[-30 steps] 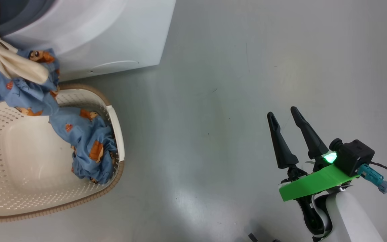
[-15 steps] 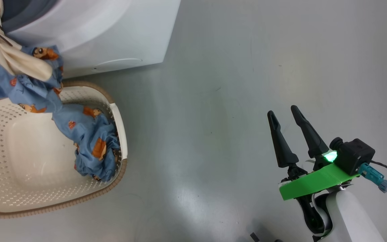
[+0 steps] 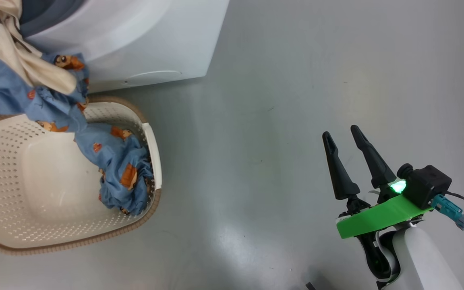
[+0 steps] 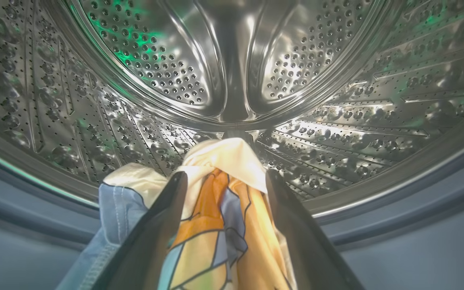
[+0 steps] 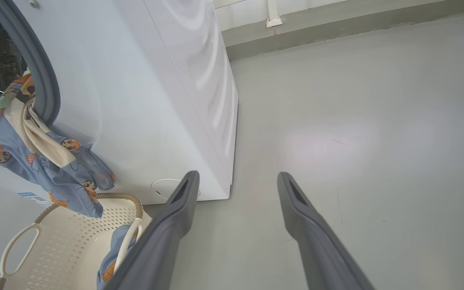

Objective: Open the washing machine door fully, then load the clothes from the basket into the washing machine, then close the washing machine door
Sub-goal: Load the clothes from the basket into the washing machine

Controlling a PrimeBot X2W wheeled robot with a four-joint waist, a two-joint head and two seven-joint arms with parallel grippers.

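My left gripper (image 4: pixel 226 174) is inside the washing machine, facing the steel perforated drum (image 4: pixel 232 60). Its jaws stand wide apart, open, and cream and orange-printed clothes (image 4: pixel 224 217) lie loosely between the fingers. In the head view the blue printed and cream clothes (image 3: pixel 34 92) hang from the washing machine (image 3: pixel 135 40) mouth over its front, trailing down into the cream perforated basket (image 3: pixel 54 181). A bunched blue end (image 3: pixel 123 177) rests against the basket's right wall. My right gripper (image 3: pixel 340 131) hovers open and empty over the floor, well to the right. The washing machine door is out of view.
Bare grey floor (image 3: pixel 276 80) lies between the basket and my right arm. The right wrist view shows the machine's white side (image 5: pixel 199 80), its round flap (image 5: pixel 167 187), the basket's handle (image 5: pixel 18 241) and a wall skirting (image 5: pixel 336 24) at the back.
The head camera has swung, so the basket, clothes and machine sit further right in the picture. The clothes hang much as before. My right gripper has stayed in place, open.
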